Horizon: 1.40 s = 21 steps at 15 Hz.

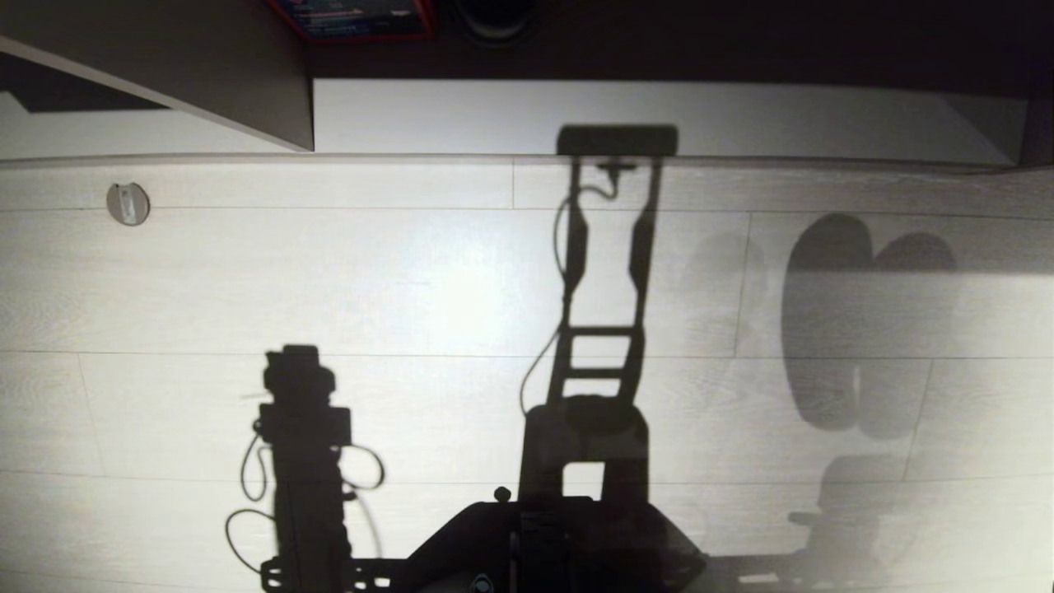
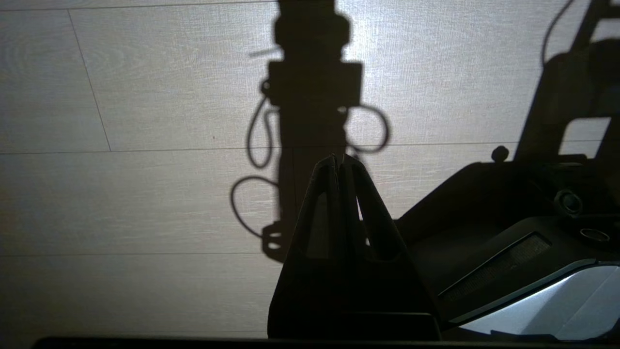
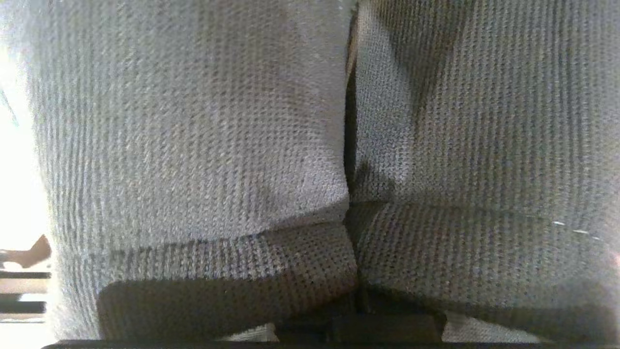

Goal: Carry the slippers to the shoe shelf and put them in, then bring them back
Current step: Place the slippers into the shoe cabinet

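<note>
Floorboards (image 1: 412, 280) of pale wood meet shoe shelf (image 1: 626, 115); right gripper clamps slippers (image 3: 193, 145), left gripper (image 2: 339, 162) closed.

1. Ahead of us the shoe shelf (image 1: 659, 115) lies beyond the floor (image 1: 412, 280).
2. A divider (image 1: 247, 74) stands in its left part.
3. The slippers (image 3: 193, 145) lie side by side, touching.

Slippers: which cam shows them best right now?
Right wrist view: the slippers fill the frame, side by side, right at the camera. Head view shows only their shadow on the floor; left wrist view shows none of them.
</note>
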Available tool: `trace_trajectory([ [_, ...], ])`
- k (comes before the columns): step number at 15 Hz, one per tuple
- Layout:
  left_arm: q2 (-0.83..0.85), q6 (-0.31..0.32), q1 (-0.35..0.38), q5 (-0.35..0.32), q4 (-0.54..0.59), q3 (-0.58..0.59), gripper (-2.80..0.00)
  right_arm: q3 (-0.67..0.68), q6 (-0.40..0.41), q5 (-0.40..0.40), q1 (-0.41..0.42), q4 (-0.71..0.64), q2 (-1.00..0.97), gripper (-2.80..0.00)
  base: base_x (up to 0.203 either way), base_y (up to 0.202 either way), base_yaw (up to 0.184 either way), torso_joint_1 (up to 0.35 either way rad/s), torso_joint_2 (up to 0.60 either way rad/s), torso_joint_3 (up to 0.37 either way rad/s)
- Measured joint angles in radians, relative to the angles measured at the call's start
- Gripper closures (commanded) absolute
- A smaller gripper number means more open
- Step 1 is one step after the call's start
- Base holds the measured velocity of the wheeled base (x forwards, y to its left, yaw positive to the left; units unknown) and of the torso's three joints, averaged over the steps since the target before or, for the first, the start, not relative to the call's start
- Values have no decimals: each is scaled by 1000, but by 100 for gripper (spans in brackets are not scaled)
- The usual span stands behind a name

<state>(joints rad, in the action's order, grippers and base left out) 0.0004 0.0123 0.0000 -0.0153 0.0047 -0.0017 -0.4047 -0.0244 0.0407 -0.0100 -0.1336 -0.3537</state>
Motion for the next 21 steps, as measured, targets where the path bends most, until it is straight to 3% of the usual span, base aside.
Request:
trace_trajectory([
  [4,0,0,0,0,0,0,0,34,21,4,-7,29,-149,0,0,0,0,0,0,0],
  [6,0,0,0,0,0,0,0,87,21,9,-18,107,-216,0,0,0,0,0,0,0],
  [12,0,0,0,0,0,0,0,334,65,-2,-29,683,-476,0,0,0,0,0,0,0],
  [21,0,0,0,0,0,0,0,378,59,-72,-29,1189,-813,0,0,0,0,0,0,0],
])
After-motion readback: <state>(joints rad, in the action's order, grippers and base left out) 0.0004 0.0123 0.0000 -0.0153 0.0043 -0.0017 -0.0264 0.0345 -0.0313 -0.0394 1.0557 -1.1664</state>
